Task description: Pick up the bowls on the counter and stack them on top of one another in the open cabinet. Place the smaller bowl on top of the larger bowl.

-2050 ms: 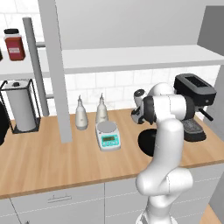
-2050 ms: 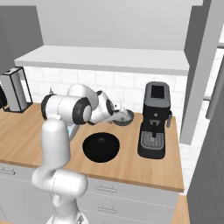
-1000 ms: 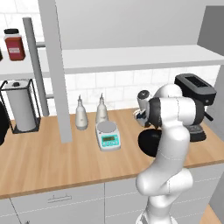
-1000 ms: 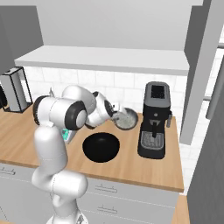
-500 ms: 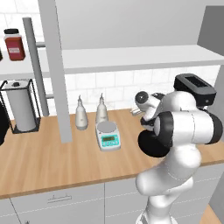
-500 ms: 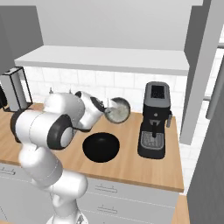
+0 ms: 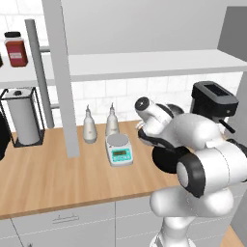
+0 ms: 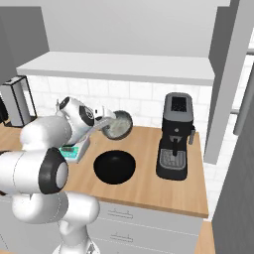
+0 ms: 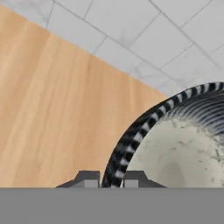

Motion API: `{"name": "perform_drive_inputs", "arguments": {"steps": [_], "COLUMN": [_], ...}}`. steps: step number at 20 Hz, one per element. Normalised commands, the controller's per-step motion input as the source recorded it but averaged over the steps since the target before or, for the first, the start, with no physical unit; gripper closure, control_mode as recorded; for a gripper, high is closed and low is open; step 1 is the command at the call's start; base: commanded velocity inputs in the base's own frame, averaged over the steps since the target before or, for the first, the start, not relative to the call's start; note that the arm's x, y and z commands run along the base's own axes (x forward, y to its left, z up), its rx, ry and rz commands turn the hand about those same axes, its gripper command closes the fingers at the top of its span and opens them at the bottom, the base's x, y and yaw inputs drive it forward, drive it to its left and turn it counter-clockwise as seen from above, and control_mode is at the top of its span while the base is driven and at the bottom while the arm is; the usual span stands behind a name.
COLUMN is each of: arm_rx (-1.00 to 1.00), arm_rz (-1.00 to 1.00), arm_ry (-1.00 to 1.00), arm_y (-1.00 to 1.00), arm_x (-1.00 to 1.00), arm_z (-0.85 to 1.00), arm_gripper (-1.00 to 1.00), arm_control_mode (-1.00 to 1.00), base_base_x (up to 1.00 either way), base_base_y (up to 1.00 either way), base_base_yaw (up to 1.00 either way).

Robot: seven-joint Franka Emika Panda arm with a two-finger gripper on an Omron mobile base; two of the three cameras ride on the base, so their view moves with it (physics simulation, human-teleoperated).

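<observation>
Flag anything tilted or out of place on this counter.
The grey speckled bowl with the dark rim hangs tipped on its side above the wooden counter, pinched at the rim by the claw. The glossy black bowl sits flat.

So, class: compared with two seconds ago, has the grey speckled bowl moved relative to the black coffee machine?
Yes. The grey speckled bowl, clamped in the pincer, has lifted off the counter and tipped on edge, left of the black coffee machine.

The end effector [image 9: 106, 179] pinches the smaller bowl [image 9: 183, 148] by its rim above the counter [image 9: 52, 105].
</observation>
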Motion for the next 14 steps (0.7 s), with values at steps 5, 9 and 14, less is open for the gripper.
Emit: {"name": "perform_drive_inputs", "arguments": {"steps": [5, 9, 14], "arm_rx": [-0.01, 0.00, 0.00], "arm_rz": [0.00, 0.00, 0.00], "arm_ry": [0.51, 0.17, 0.05], "arm_y": [0.08, -0.02, 0.00], "arm_x": [-0.22, -0.32, -0.30], "arm_z": [-0.26, -0.85, -0.74], "arm_gripper": [1.00, 1.00, 1.00], "arm_control_mode": [-1.00, -1.00, -1.00], "base_base_x": [0.00, 0.00, 0.00], "base_base_y": [0.00, 0.00, 0.00], "base_base_yaw": [0.00, 0.00, 0.00]}}
